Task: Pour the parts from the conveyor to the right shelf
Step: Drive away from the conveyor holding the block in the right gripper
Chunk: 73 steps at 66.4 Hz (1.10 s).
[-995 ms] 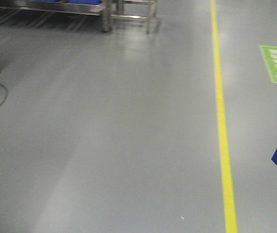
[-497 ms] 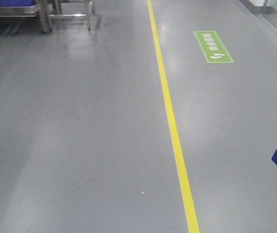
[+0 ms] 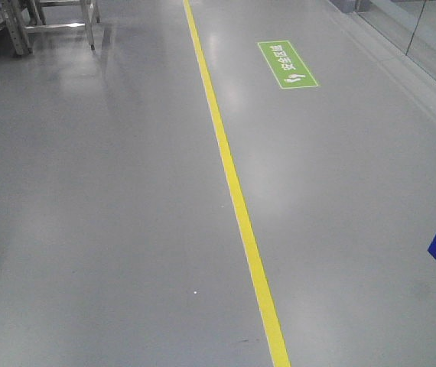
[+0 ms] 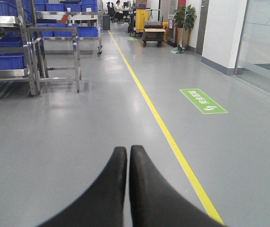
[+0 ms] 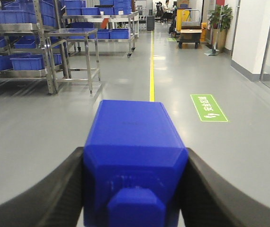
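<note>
Right hand (image 5: 135, 158) tight around blue block (image 5: 134, 132) (left hand (image 4: 128, 150) empty, fingers together)

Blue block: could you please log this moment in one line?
right gripper shut on blue block | left gripper shut, empty | shelf ahead-left

Left pincer (image 4: 128, 150) pressed together, pointing level; right pincer (image 5: 135, 151) clamps the blue block (image 5: 132, 127)

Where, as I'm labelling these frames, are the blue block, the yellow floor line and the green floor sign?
blue block (image 5: 135, 142): right wrist view, on its broad upper face.
yellow floor line (image 3: 238, 202): front-facing view, midway along the stripe.
green floor sign (image 4: 203, 100): left wrist view, centre of the panel.
</note>
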### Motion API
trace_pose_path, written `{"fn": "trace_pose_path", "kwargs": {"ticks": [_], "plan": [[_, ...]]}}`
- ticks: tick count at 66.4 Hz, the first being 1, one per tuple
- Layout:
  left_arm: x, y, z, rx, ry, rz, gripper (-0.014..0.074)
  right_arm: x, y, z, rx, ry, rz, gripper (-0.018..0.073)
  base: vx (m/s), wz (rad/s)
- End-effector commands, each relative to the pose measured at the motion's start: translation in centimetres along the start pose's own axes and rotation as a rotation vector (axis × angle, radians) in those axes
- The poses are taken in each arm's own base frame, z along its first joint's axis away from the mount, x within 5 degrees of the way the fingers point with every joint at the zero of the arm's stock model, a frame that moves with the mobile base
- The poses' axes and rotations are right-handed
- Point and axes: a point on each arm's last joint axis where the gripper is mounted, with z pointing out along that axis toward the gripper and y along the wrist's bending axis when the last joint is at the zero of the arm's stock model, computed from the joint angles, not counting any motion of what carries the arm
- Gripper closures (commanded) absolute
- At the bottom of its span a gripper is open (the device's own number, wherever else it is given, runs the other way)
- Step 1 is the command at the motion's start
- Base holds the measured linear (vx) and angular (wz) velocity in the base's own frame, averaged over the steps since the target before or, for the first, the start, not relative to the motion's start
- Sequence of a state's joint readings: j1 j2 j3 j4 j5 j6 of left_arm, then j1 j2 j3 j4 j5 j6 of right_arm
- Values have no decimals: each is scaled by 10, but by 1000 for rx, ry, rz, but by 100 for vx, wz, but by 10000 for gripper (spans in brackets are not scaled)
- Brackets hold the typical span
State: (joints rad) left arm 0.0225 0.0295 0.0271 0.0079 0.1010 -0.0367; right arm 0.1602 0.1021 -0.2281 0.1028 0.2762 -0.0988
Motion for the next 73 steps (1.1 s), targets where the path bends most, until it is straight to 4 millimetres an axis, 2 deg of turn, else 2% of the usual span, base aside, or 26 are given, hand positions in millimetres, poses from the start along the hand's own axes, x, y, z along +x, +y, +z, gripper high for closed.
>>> {"fn": "trace_pose_path", "kwargs": {"ticks": [1, 38, 73], "plan": [[-13, 0, 0, 2, -84, -16, 602, -15, -1, 0, 10, -89, -9, 564, 0, -8], [-13, 0, 0, 2, -84, -16, 602, -15, -1, 0, 10, -89, -9, 564, 5, -3], [-13, 0, 0, 2, -84, -16, 602, -15, -1, 0, 10, -89, -9, 564, 17, -23]]}}
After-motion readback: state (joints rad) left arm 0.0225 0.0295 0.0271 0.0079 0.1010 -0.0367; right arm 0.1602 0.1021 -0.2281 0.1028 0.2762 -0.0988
